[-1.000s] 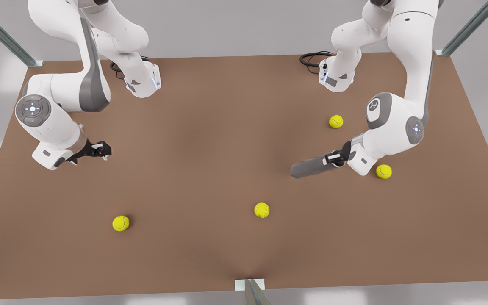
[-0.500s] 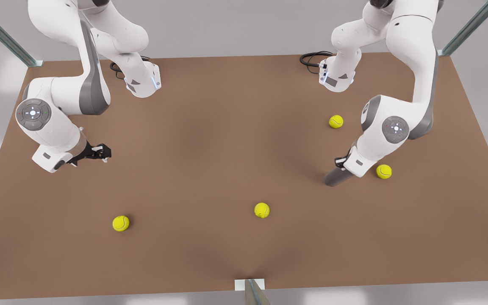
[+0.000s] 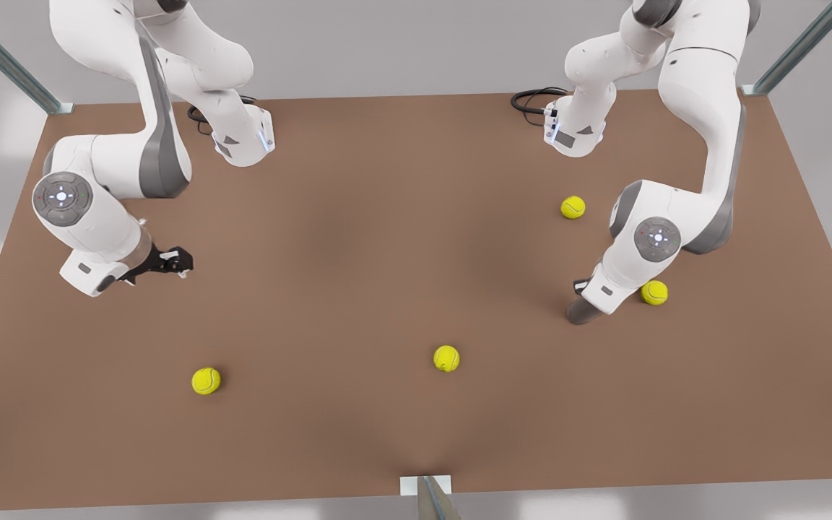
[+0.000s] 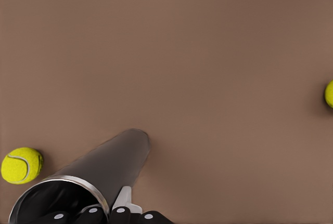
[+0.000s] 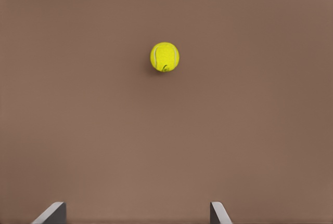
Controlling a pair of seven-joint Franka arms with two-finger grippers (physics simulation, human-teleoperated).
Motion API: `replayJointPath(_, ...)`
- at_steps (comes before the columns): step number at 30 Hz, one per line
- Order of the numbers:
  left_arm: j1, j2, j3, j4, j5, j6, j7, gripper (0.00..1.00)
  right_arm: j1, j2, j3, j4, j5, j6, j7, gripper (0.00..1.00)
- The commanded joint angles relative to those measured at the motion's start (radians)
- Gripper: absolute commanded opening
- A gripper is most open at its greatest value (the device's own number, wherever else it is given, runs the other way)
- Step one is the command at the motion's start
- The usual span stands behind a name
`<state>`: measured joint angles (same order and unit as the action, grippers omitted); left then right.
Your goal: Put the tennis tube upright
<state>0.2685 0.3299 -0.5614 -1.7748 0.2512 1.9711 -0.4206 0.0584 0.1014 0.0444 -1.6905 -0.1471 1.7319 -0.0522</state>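
Note:
The tennis tube (image 3: 579,312) is a matte grey cylinder, steeply tilted and close to upright, with its lower end down at the brown table (image 3: 358,238). My left gripper (image 3: 582,287), on the front view's right, is shut on its upper part. In the left wrist view the tube (image 4: 112,164) runs away from the camera, its silvery open rim (image 4: 57,182) nearest, and the gripper (image 4: 120,211) clamps its side. My right gripper (image 3: 174,261) waits open above the table on the front view's left, its fingertips (image 5: 53,211) spread with nothing between them.
Several yellow-green tennis balls lie about: one (image 3: 654,292) right beside the left wrist, one (image 3: 573,207) farther back, one (image 3: 446,358) at front centre, one (image 3: 206,380) at front left. Black cables (image 3: 531,100) lie by the arm bases.
The left arm has swung the tube from nearly lying flat, pointing to the front view's left, to a steep near-upright pose under its wrist. The right arm barely shifted.

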Motion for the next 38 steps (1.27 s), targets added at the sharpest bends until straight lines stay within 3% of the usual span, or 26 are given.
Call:
replayJointPath(1, 0.0, 0.0, 0.0, 0.0, -0.003, 0.0, 0.0, 0.21, 0.003, 0.0, 0.0, 0.0, 0.001, 0.0, 0.0, 1.0)
replayJointPath(6, 0.0, 0.005, -0.002, 0.011, -0.007, -0.006, 0.0, 0.21, 0.003, 0.004, 0.0, 0.0, 0.003, 0.002, 0.002, 1.0)
replayJointPath(7, 0.0, 0.009, 0.0, 0.015, -0.009, -0.006, 0.002, 0.29, 0.003, 0.004, 0.0, 0.0, 0.003, 0.006, 0.002, 1.0)
replayJointPath(8, 0.001, 0.009, 0.0, 0.015, -0.009, -0.006, 0.003, 0.45, 0.001, 0.004, 0.0, 0.0, 0.003, 0.011, 0.002, 1.0)
replayJointPath(9, 0.001, 0.011, 0.0, 0.015, -0.009, -0.006, 0.003, 0.8, 0.001, 0.004, 0.0, 0.0, 0.003, 0.012, 0.002, 1.0)
replayJointPath(10, 0.003, 0.011, 0.0, 0.015, -0.009, -0.006, 0.003, 0.99, 0.001, 0.005, 0.0, 0.0, 0.003, 0.012, 0.002, 1.0)
replayJointPath(21, 0.011, -0.008, -0.002, 0.015, -0.003, -0.044, 0.003, 0.99, -0.006, 0.004, 0.0, 0.0, 0.003, 0.012, 0.0, 1.0)
replayJointPath(24, 0.001, -0.048, -0.015, 0.155, -0.003, -0.294, 0.006, 0.99, -0.008, 0.004, 0.0, 0.0, 0.003, 0.012, 0.0, 1.0)
replayJointPath(28, 0.026, -0.063, -0.084, 0.46, -0.013, -0.659, 0.111, 1.0, -0.006, 0.004, 0.0, 0.0, 0.003, 0.012, 0.0, 1.0)
replayJointPath(29, -0.001, -0.078, -0.051, 0.466, -0.023, -0.679, 0.178, 1.0, -0.008, 0.006, 0.0, 0.0, 0.003, 0.012, 0.0, 1.0)
replayJointPath(30, -0.208, -0.156, 0.211, 0.43, -0.093, -0.669, 0.187, 1.0, -0.008, 0.006, 0.0, 0.0, 0.003, 0.012, 0.0, 1.0)
replayJointPath(32, -0.383, -0.393, 0.465, 0.121, -0.198, -0.469, 0.253, 1.0, -0.009, 0.006, 0.0, 0.0, 0.003, 0.012, 0.0, 1.0)
replayJointPath(38, -0.379, -0.384, 0.469, 0.124, -0.196, -0.495, 0.257, 1.0, -0.003, 0.006, 0.0, 0.0, 0.003, 0.012, 0.0, 1.0)
